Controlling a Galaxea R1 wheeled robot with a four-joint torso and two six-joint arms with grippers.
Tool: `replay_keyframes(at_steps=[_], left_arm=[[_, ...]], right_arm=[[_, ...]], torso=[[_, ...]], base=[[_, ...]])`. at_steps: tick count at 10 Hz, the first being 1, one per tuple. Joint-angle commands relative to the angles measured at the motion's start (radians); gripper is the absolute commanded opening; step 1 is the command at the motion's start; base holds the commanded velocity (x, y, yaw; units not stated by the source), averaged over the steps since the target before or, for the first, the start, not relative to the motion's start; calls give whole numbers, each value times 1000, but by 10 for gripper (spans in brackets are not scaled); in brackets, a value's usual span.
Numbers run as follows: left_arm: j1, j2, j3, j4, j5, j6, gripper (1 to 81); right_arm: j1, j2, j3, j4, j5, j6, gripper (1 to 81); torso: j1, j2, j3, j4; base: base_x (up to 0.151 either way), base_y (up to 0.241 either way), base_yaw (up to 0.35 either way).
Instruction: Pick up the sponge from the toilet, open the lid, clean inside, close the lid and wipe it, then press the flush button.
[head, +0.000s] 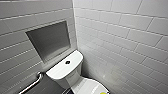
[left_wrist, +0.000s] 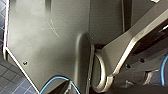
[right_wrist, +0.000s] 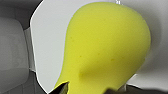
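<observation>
The right pincer (right_wrist: 86, 90) pinches the sponge (right_wrist: 105, 47) against the shut lid (right_wrist: 47, 50), five o'clock from the toilet's (head: 60, 73) flush button (head: 67, 62); flushing likely remains.

The toilet (head: 65, 71) is gleaming in glossy white ceramic, the lid (right_wrist: 47, 40) is shining smooth, the sponge (right_wrist: 107, 45) is looking matt and finely pitted, and the wall tiles (head: 125, 30) are glinting.

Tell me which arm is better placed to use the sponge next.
Right, likely. Its wrist camera looks closely at the sponge, the white lid behind it; the left wrist camera faces the robot's own dark plate and floor tiles, not the toilet.
</observation>
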Motion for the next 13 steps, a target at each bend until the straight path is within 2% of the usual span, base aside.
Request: replay_keyframes(at_steps=[1,4,7,13], left_arm=[[8,1,5,-1,68,3,811],[8,-2,5,-1,68,3,811],[8,1,5,-1,68,3,811],[11,-1,5,-1,68,3,811]], right_arm=[[104,0,14,12,-29,3,811],[115,-10,20,10,-3,0,811],[127,-63,119,-13,29,-11,811],[123,-19,75,-14,34,-11,811]], torso=[[0,0,1,0],[0,0,-29,0],[1,0,-27,0],[1,0,-27,0]], base=[[0,0,0],[0,0,0],[0,0,0],[0,0,0]])
